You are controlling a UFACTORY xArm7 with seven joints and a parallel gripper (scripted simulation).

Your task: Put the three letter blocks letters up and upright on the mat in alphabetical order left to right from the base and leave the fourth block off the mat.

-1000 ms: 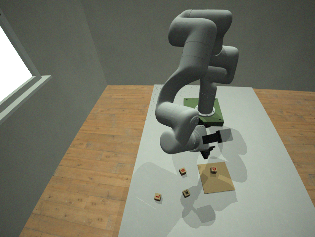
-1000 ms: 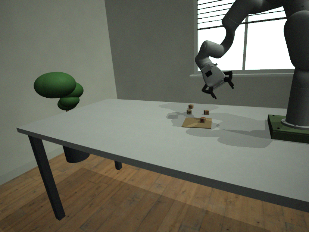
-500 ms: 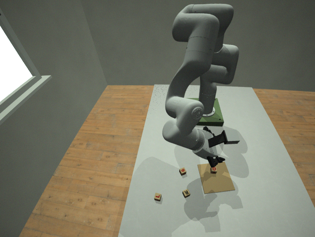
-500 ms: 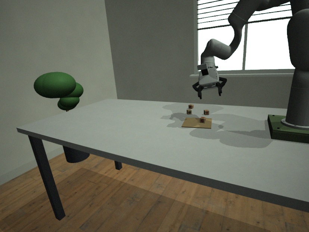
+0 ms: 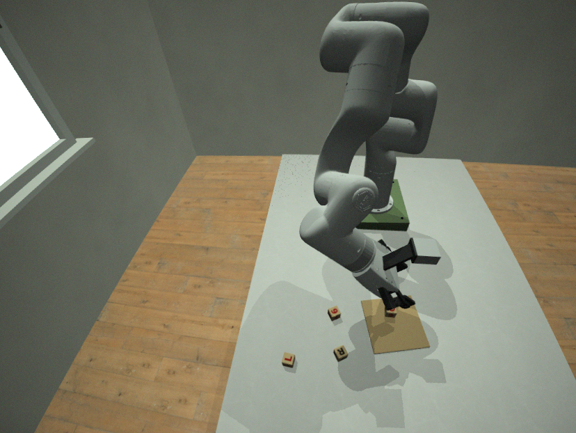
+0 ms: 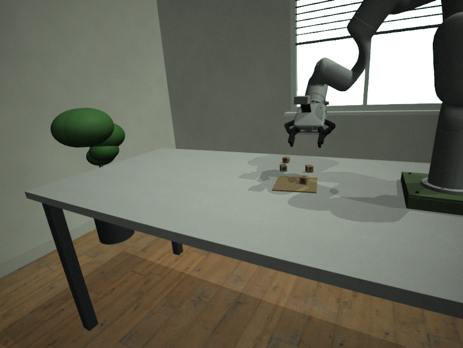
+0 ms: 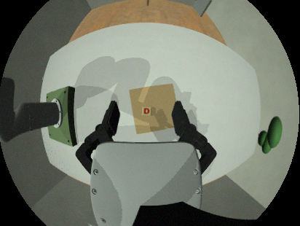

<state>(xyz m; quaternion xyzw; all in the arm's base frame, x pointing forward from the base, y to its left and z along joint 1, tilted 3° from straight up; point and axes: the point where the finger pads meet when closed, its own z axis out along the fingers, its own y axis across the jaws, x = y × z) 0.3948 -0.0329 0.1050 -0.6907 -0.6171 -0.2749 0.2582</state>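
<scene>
Grey walls (image 6: 93, 56); wooden floor (image 6: 168, 307)

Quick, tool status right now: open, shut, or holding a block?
Tool: open wide, holding nothing; it hangs in the air above the D block on the mat.

A tan square cardboard mat (image 5: 399, 331) lies flat on the pale grey table top (image 5: 488, 298), in front of the green square base plate (image 5: 401, 218). The wooden block lettered D (image 7: 145, 110) sits on the mat near the edge facing the base. Off the mat to one side lie the wooden block marked 9 (image 5: 333, 312), the wooden block lettered R (image 5: 340, 352) and, farthest out, the wooden block lettered L (image 5: 289, 359).
</scene>
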